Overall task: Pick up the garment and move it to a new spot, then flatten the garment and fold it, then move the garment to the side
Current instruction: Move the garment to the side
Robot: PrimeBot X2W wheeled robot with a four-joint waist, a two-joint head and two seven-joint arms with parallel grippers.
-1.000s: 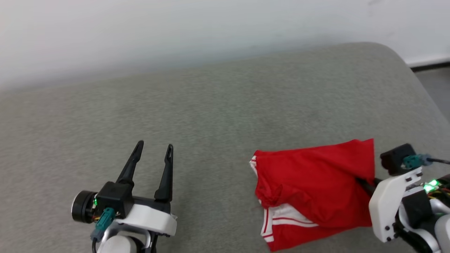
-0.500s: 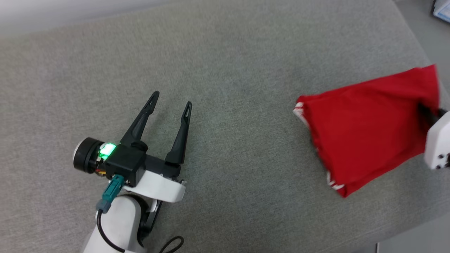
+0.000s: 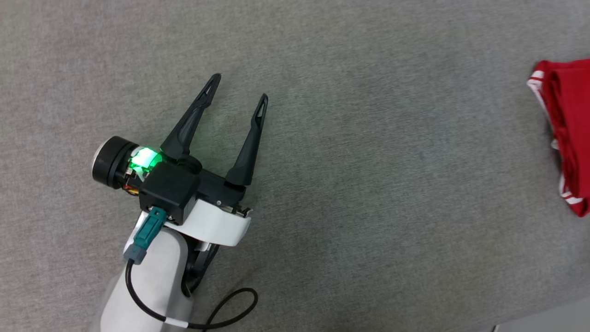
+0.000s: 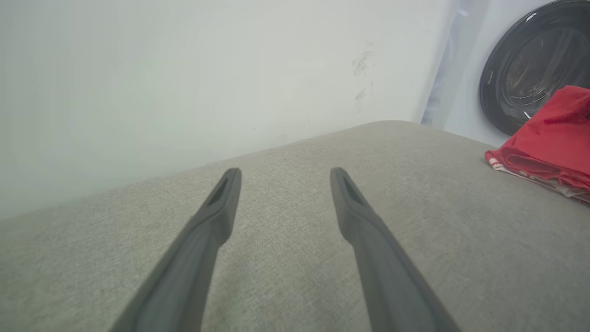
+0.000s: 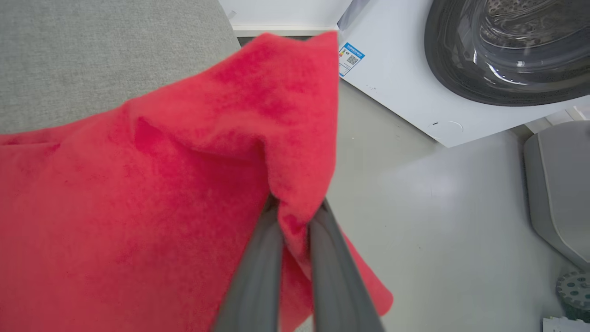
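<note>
Red cloth of the garment (image 5: 138, 207) is pinched between the closed fingers of the right gripper (image 5: 297, 207), at a small peaked fold near one edge, while the rest drapes back toward the far right end of the grey cushion (image 3: 368, 184). Such a thin bite is the main worry, I judge: drag from the rough upholstery could tug the fold out of the jaws. Since the pinched corner seems to hang past the cushion's edge above the floor (image 5: 438, 207), a slip there could send the shirt over the side. Dragging might also pull apart layers that look stacked. The left gripper (image 3: 239, 88) hovers well away over bare cushion, fingers spread wide and holding nothing, too far off to catch anything. How deep the cloth sits in the jaws is hidden by the fold itself. From the head camera the shirt is cut off by the right border, a striped hem at its visible edge; no lettering can be made out, and whether its bulk is lifted or resting is hard to tell
</note>
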